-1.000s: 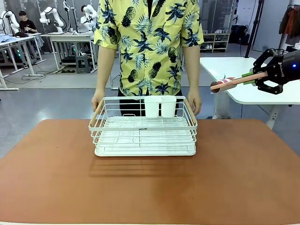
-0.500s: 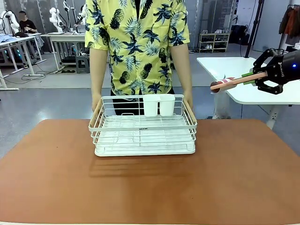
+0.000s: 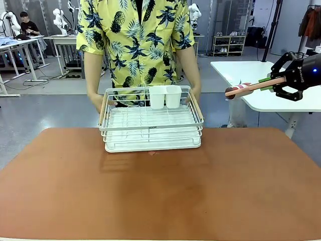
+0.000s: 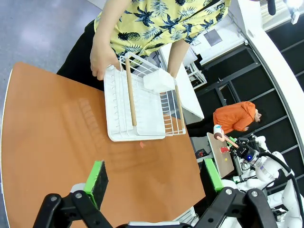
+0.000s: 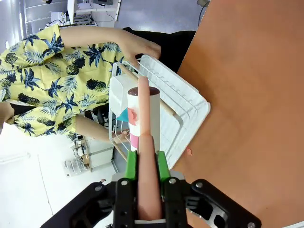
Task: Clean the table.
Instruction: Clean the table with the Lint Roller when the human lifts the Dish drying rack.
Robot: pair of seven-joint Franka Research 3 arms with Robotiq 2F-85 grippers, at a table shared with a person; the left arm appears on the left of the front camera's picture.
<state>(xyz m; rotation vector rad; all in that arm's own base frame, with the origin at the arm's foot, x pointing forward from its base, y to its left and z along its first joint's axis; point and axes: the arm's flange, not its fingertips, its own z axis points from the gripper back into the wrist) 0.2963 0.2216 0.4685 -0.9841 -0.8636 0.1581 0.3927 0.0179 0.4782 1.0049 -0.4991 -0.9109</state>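
Observation:
The terracotta table (image 3: 165, 201) is bare except for a tiny reddish speck (image 3: 150, 153) near the far side. Over that side a person holds a white wire dish rack (image 3: 150, 123) by both ends, resting on the top; its shadow lies beneath. My right gripper (image 3: 275, 83) hangs high at the right, shut on a pinkish-handled utensil (image 3: 246, 88) that points left. In the right wrist view the utensil (image 5: 144, 123) runs up between the fingers of the gripper (image 5: 146, 166), over the rack (image 5: 178, 102). My left gripper (image 4: 154, 178) stands open above the table (image 4: 47, 128), well short of the rack (image 4: 142, 109).
A white two-cup holder (image 3: 164, 96) sits at the rack's back rim. A white-topped table (image 3: 246, 75) stands behind at the right. The person's hands (image 3: 99, 103) grip the rack's ends. Another person in orange (image 4: 235, 116) is off beyond the table.
The person has slid the rack back and slightly left, uncovering a small speck. My right gripper and utensil have stayed put.

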